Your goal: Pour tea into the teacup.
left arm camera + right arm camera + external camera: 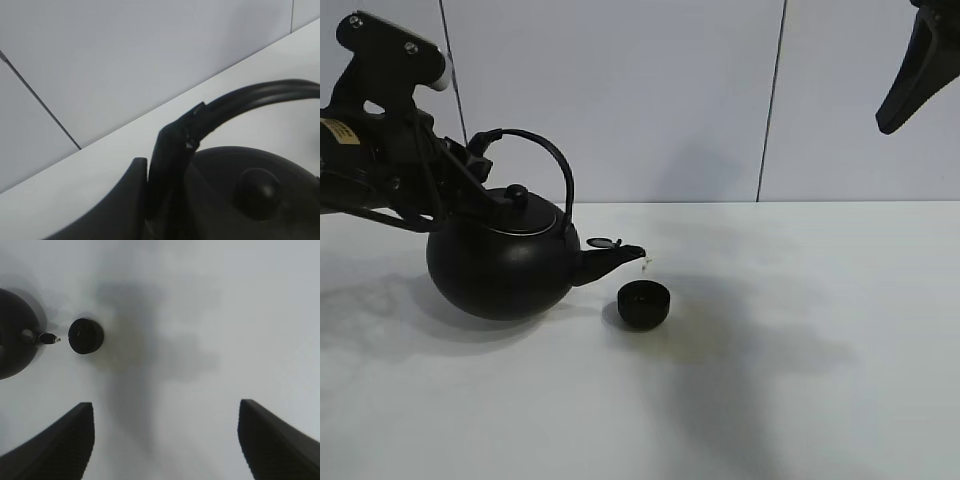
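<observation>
I had my left pincer (478, 150) clamped on the kettle's (505, 265) arched handle (260, 97), down near where the handle meets the body on the side away from the spout; the left wrist view showed one finger (170, 150) pressed along that handle. The kettle sat toward the back left of the table (800, 380), its spout (615, 258) pointing to the right with the small spout flap lifted. The cup (644, 304) stood just beside the kettle, below and slightly past the spout tip, toward the middle of the table, upright and apart from the kettle's belly.

My right pincer (165, 440) hung high over the right side of the table, its fingers spread wide and holding nothing.

I judged the step to be the pour itself: the kettle looked barely tipped, and a small glint showed at the spout tip, though I could not tell whether tea was running. The cup's inside was too dark to read a level.

The next move called for easing the kettle back upright and setting it down, without nudging the cup sideways.
</observation>
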Motion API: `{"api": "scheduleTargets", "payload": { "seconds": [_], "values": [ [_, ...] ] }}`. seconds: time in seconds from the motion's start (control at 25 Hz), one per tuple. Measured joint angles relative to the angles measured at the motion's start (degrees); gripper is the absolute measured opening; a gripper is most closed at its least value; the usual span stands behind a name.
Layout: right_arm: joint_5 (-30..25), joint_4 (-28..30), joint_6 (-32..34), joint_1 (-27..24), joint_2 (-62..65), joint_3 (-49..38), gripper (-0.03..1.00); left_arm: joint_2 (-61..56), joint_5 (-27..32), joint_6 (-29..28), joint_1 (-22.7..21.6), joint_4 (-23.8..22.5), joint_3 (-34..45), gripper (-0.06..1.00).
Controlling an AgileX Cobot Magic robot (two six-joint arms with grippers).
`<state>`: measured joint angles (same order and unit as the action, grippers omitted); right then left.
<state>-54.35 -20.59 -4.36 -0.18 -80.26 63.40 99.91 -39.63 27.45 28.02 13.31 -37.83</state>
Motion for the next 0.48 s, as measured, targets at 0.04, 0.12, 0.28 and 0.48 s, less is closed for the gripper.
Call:
{"api": "scheduleTargets", "payload": {
  "seconds": [0.04, 0.12, 0.28, 0.48],
  "values": [
    [0.0, 0.0, 0.0, 0.0, 0.0, 0.0, 0.55, 0.0, 0.0, 0.0, 0.0, 0.0, 0.0, 0.12],
    [0.0, 0.0, 0.0, 0.0, 0.0, 0.0, 0.55, 0.0, 0.0, 0.0, 0.0, 0.0, 0.0, 0.12],
    [0.0, 0.0, 0.0, 0.0, 0.0, 0.0, 0.55, 0.0, 0.0, 0.0, 0.0, 0.0, 0.0, 0.12],
    [0.0, 0.0, 0.0, 0.0, 0.0, 0.0, 0.55, 0.0, 0.05, -1.22, 0.0, 0.0, 0.0, 0.12]
  ]
}}
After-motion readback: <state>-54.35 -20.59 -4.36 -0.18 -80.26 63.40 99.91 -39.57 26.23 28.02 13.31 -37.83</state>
